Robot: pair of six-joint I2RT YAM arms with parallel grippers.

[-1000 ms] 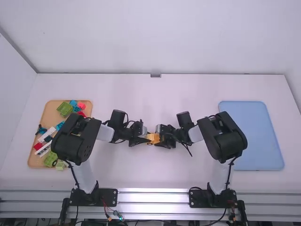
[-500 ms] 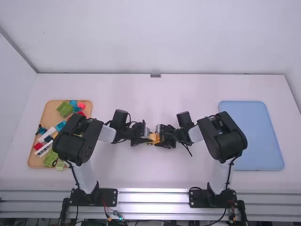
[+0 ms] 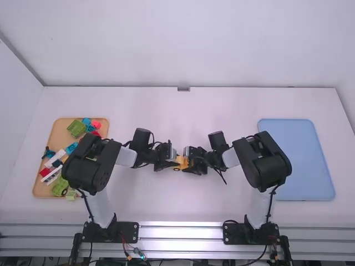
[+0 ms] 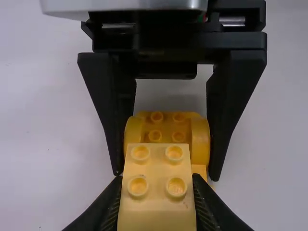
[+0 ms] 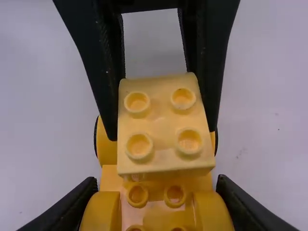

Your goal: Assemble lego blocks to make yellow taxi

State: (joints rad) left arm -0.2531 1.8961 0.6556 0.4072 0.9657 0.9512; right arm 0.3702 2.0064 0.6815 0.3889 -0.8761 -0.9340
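At mid-table the two grippers face each other over a yellow vehicle base [image 3: 182, 165]. My left gripper [image 3: 173, 161] is shut on a pale yellow block with studs; my right gripper [image 3: 191, 161] is shut on the orange-yellow base. In the left wrist view, the left gripper [image 4: 157, 182] grips the pale block [image 4: 156, 204], with the base's rounded fenders and studs [image 4: 166, 127] beyond it. The right wrist view has the right gripper [image 5: 156, 185] around the fendered part, and the pale block [image 5: 165, 127] overlapping the base above dark wheels. Whether their studs are joined, I cannot tell.
A wooden tray [image 3: 57, 131] at the left holds several green, blue, red and white pieces, partly under the left arm. A blue tray [image 3: 302, 160] lies at the right, beside the right arm.
My left gripper has shifted slightly to the right, toward the right gripper, with the pale block, then stayed put. The right arm has kept still.
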